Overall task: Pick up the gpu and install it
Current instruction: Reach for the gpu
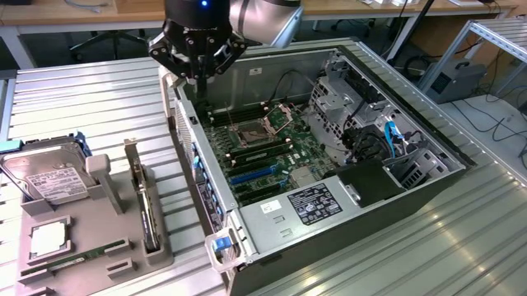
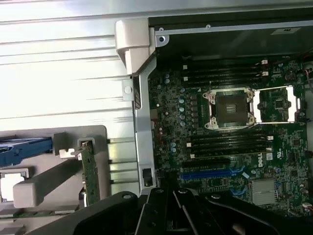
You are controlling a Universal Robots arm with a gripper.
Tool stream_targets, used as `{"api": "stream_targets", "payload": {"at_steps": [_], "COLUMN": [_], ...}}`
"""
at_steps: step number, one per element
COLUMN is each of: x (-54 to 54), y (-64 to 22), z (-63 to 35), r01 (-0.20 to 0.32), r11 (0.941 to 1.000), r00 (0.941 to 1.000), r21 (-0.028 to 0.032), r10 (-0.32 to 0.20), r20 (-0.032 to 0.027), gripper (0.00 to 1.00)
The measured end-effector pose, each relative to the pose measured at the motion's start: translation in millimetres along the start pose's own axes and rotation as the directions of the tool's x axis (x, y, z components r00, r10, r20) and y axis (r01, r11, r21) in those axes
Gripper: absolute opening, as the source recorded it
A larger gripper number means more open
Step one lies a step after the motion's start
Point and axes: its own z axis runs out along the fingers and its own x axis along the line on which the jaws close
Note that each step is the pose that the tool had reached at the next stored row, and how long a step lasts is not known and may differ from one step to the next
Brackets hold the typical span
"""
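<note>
Upright in the grey holder (image 1: 91, 259) at the table's (image 1: 82, 105) near corner, the gpu (image 1: 145, 213) is seen (untouched); the pincer (image 1: 197, 78) is held empty and drawn together above the open computer case's (image 1: 280, 239) far corner.

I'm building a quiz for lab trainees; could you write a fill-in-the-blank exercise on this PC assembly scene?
1. The thin black gpu with the silver metal bracket stands on its ____ in the grey plastic holder.
2. The black robot gripper hangs nearer the open grey computer ____ than the gpu.
3. The square processor socket on the green motherboard is ____.
4. The boxy silver hard drive carries a ____ label.
Missing words: edge; case; empty; white.
</note>
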Motion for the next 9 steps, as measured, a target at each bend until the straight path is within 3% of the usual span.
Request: {"api": "stream_targets", "payload": {"at_steps": [4, 9], "x": [23.3, 40.8], "y": [-1.8, -3.1], "z": [-0.7, -1.2], "r01": [0.000, 0.000], "r11": [1.0000, 1.0000], "r00": [1.0000, 1.0000], "r21": [0.0001, 0.0001], "r10": [0.000, 0.000], "r20": [0.0001, 0.0004], "gripper": [0.11, 0.11]}}
